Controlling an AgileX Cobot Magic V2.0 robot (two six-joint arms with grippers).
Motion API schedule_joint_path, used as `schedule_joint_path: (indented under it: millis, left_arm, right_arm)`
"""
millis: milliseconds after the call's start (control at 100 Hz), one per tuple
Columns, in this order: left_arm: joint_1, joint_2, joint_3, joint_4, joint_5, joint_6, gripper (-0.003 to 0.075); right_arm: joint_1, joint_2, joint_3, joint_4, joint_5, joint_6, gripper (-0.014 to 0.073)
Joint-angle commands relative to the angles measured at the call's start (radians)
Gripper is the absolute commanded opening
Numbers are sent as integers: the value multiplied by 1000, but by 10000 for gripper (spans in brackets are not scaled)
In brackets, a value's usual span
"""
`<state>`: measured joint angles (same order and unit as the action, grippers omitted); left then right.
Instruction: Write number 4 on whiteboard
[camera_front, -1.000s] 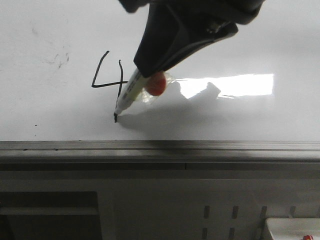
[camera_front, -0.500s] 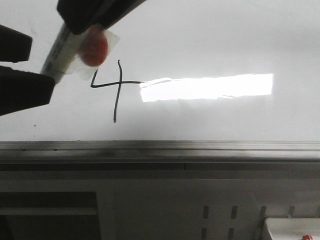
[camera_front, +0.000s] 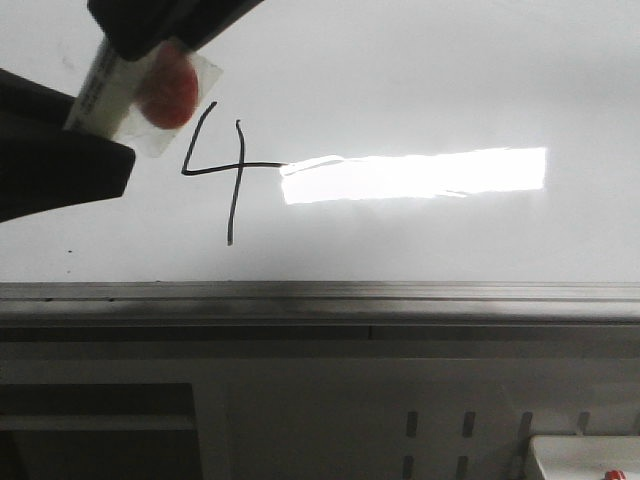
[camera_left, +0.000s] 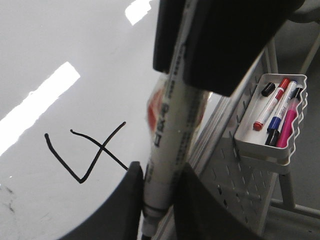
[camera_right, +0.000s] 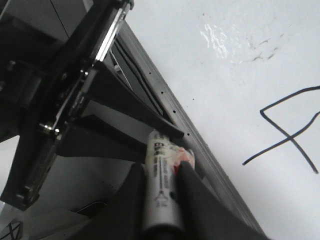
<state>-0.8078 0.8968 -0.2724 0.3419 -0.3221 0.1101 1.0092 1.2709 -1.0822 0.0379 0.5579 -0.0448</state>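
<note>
The number 4 (camera_front: 228, 165) is drawn in thin black line on the whiteboard (camera_front: 400, 80); it also shows in the left wrist view (camera_left: 95, 155) and the right wrist view (camera_right: 290, 132). A white marker (camera_front: 105, 95) with a red disc taped to it (camera_front: 165, 92) is held off the board, left of the 4. My right gripper (camera_front: 160, 25) is shut on its barrel (camera_right: 161, 190). My left gripper (camera_front: 95, 150) is shut on the marker's tip end (camera_left: 160, 195); the tip is hidden between its fingers (camera_left: 131, 200).
A grey metal rail (camera_front: 320, 295) runs along the board's lower edge, with a perforated panel below. A white tray (camera_left: 272, 140) holding several markers hangs on that panel. Faint black smudges (camera_right: 260, 45) mark the board beyond the 4.
The right gripper lifted the marker from the bottom of the 4's vertical stroke and carried it up and left. The left gripper's open fingers have closed on the marker's tip end.
</note>
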Motion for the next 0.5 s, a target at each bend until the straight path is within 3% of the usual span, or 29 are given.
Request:
schedule_joint_path:
  millis: [0, 110, 160, 230, 290, 380, 490]
  left_arm:
    - [-4, -5, -33, -33, -84, -20, -20]
    - [-4, -5, -33, -33, -82, -20, -20]
    - [-4, -5, -33, -33, -81, -20, -20]
    - [-4, -5, -31, -53, -66, -26, -20]
    - [-4, -5, -31, -106, -38, -58, -20]
    - [-4, -5, -31, -342, -21, -91, -20]
    - [-4, -5, -31, -731, -20, -91, -20]
  right_arm:
    - [-1, -29, -35, 13, -47, -13, -64]
    - [-1, -29, -35, 13, -49, -13, -56]
    - [-1, -29, -35, 13, -52, -13, -5]
    - [-1, -29, -35, 9, -66, -13, 164]
    - [-9, -31, -35, -18, -93, -13, 370]
    - [-37, -41, -35, -71, -129, -13, 587]
    - [-82, -61, -35, -76, -145, -13, 624]
